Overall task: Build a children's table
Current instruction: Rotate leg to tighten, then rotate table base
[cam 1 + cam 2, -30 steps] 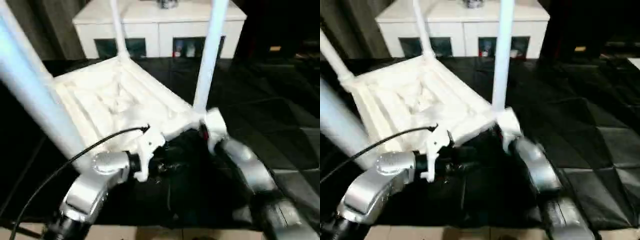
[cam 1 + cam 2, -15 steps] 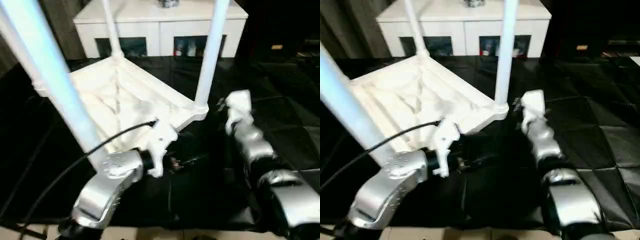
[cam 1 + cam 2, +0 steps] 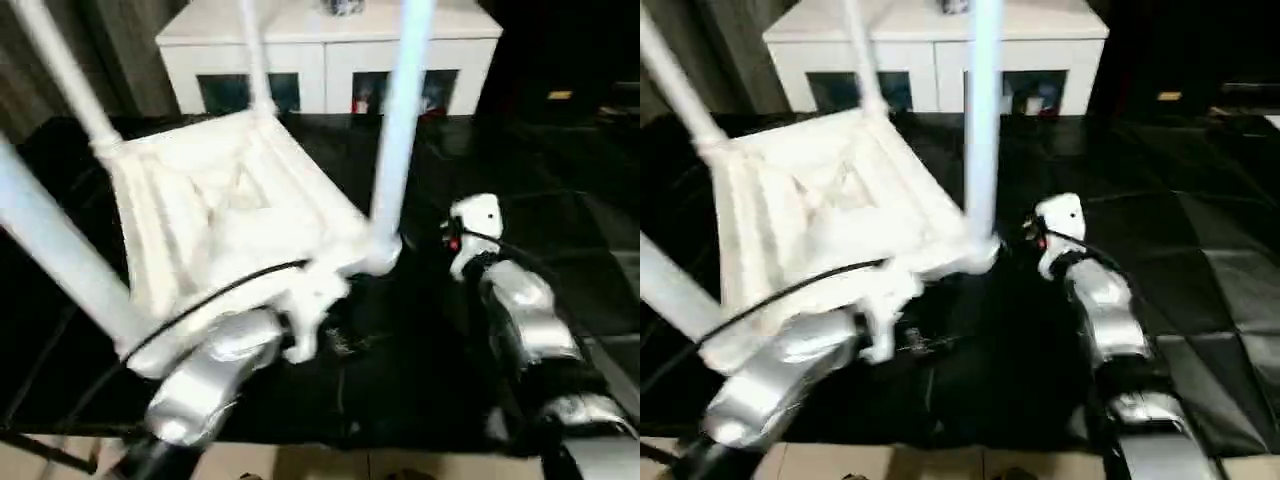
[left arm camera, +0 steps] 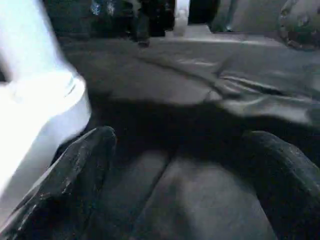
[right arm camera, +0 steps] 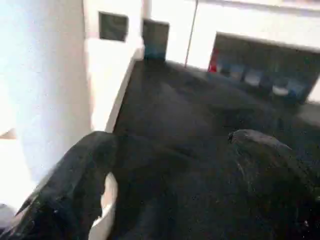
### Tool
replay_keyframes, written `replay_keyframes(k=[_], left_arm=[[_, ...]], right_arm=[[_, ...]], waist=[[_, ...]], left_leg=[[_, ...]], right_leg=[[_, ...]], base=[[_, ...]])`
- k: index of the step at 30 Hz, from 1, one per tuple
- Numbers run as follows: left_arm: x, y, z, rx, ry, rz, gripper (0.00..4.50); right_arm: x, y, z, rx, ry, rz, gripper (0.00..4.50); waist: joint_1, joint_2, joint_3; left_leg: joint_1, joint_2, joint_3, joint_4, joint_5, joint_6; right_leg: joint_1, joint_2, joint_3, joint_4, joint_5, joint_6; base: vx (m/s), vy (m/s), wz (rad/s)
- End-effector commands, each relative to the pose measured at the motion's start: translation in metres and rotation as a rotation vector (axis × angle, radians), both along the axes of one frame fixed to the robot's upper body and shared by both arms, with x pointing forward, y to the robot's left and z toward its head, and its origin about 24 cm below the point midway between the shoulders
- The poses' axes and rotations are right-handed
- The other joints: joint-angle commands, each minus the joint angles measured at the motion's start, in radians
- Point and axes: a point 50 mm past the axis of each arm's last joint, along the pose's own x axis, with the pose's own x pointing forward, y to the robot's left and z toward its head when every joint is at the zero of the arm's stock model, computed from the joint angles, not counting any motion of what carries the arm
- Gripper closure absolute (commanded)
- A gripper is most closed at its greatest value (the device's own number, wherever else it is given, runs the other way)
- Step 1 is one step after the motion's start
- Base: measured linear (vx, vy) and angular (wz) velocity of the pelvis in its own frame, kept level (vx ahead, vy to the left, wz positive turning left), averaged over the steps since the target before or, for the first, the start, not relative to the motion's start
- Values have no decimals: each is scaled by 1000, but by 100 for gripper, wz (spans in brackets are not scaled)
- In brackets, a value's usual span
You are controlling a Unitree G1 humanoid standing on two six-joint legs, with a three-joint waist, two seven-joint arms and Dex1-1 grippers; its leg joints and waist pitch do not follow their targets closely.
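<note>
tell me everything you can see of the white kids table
The children's table is white plastic and lies upside down on the black mat, ribbed underside up. Four long round legs stand up from rounded corner sockets. It sits before the white cabinet. Both end effectors are open beside its near corner, neither holding it.

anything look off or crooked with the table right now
Nothing looks broken or spilled. The children's table lies upside down on the black mat, ribbed underside up, with its legs pointing upward. It seems tilted, the near corner raised, though that is hard to judge. Both grippers stand open and hold nothing.
</note>
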Motion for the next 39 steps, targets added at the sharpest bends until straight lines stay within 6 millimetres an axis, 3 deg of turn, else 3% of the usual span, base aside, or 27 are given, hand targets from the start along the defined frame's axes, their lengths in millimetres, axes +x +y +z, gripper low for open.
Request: replay_keyframes(k=[1,4,7,11,14,19,21,23,27,29,30,31,32,34,35,36,39], left_arm=[[4,2,-6,47,-3,9,4],[15,5,-13,132,11,49,4],[19,9,-12,148,1,63,4],[16,15,-7,111,-28,34,4],[8,22,-1,48,-27,13,4],[-4,35,4,44,-12,-5,4],[-9,40,6,40,17,-18,4],[-11,43,6,42,27,-20,4],[-19,53,9,42,55,31,4],[-25,54,9,38,78,47,4],[-27,54,9,38,86,53,4],[-28,55,9,38,92,58,4],[-30,56,8,44,96,69,4],[-31,57,8,47,98,81,4],[-32,61,7,61,97,106,4],[-32,63,6,65,94,114,4],[-32,67,6,66,84,149,4]], right_arm=[[-1,-4,7,-20,-21,-4,36],[-8,-14,9,-38,-24,-31,36],[-16,-22,10,-71,-7,-24,36],[-30,-34,8,-112,67,50,36],[-47,-39,4,-200,146,208,36],[-67,-28,7,-153,261,467,36],[-74,-15,8,-127,322,587,36],[-77,-9,6,-124,345,635,36],[-62,13,-5,-158,378,671,36],[-50,28,-15,-190,398,668,36],[-45,33,-19,-200,407,656,36],[-42,35,-21,-206,415,646,36],[-37,41,-23,-203,423,636,36],[-33,45,-25,-193,432,629,36],[-28,51,-27,-196,441,621,36],[-25,52,-28,-196,447,614,36],[-15,53,-31,-215,442,556,36]], waist=[[0,-23,-60],[-8,-22,-61],[-4,-25,-64],[-1,-25,-67],[2,-26,-68],[0,-24,-64],[1,-28,-61],[4,-25,-56],[-2,-26,-55],[-4,-29,-54],[-6,-33,-54],[-5,-29,-53],[-1,-30,-54],[4,-29,-53],[3,-35,-54],[3,-32,-54],[0,-31,-53]], left_leg=[[14,20,-11,-84,-272,52],[6,17,-14,-84,-269,54],[6,16,-14,-81,-252,63],[1,20,-16,-79,-217,93],[-1,25,-16,-76,-199,117],[1,28,-16,-77,-200,146],[3,30,-16,-80,-219,137],[7,33,-17,-85,-251,115],[3,29,-19,-88,-281,70],[10,29,-20,-88,-306,49],[8,29,-20,-88,-303,45],[7,28,-20,-89,-310,37],[15,28,-18,-87,-309,33],[18,28,-16,-89,-307,31],[10,28,-18,-91,-295,32],[7,27,-19,-91,-292,32],[9,27,-20,-93,-306,18]], right_leg=[[53,-12,18,-85,-321,-182],[57,-13,16,-88,-339,-166],[57,-13,17,-89,-327,-166],[61,-14,16,-83,-264,-194],[64,-18,17,-77,-222,-217],[61,-16,17,-75,-207,-237],[61,-16,17,-77,-240,-233],[54,-17,19,-81,-297,-219],[50,-17,17,-82,-351,-207],[44,-18,19,-86,-385,-198],[45,-19,18,-84,-379,-203],[45,-19,18,-84,-387,-203],[40,-16,21,-87,-376,-198],[39,-12,21,-85,-343,-205],[46,-13,21,-79,-319,-210],[48,-14,20,-76,-319,-209],[46,-16,20,-79,-334,-207]], base=[[0,0,0],[0,0,0],[0,0,0],[0,0,0],[0,0,0],[0,0,0],[0,0,0],[0,0,0],[0,0,0],[0,0,0],[0,0,0],[0,0,0],[0,0,0],[0,0,0],[0,0,0],[0,0,0],[0,0,0]])
